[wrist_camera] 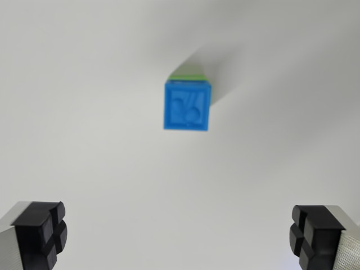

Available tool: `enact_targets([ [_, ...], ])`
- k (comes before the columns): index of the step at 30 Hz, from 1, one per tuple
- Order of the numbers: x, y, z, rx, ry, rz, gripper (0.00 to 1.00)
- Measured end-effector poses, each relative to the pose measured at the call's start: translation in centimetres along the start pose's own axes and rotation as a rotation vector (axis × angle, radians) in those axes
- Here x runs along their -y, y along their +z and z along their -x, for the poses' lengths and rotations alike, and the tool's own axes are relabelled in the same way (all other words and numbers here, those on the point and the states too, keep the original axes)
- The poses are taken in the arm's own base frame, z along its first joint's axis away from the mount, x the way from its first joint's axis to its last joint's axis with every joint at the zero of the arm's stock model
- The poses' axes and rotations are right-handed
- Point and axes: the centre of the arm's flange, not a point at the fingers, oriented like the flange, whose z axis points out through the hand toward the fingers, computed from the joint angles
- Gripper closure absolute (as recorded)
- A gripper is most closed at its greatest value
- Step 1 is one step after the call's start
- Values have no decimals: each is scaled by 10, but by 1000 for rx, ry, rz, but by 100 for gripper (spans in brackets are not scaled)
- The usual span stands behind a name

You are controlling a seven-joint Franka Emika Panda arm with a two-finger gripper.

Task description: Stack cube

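Gripper (177, 236) is hanging spread wide and empty above the table (84, 140), while the blue cube (187, 106) is sitting on the green cube (189, 75) well ahead, so stacking is looking done.

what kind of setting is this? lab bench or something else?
Probably a lab tabletop test setup. All that shows is a plain white surface, a blue cube sitting on a green cube, and the open gripper above them, holding nothing. No other surroundings are in view.
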Motion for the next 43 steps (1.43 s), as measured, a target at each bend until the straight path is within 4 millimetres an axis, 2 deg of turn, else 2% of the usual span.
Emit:
enact_targets([
  [9, 0, -21, 0, 0, 0, -1, 0],
  [17, 0, -29, 0, 0, 0, 1, 0],
  [43, 1, -30, 0, 0, 0, 0, 0],
])
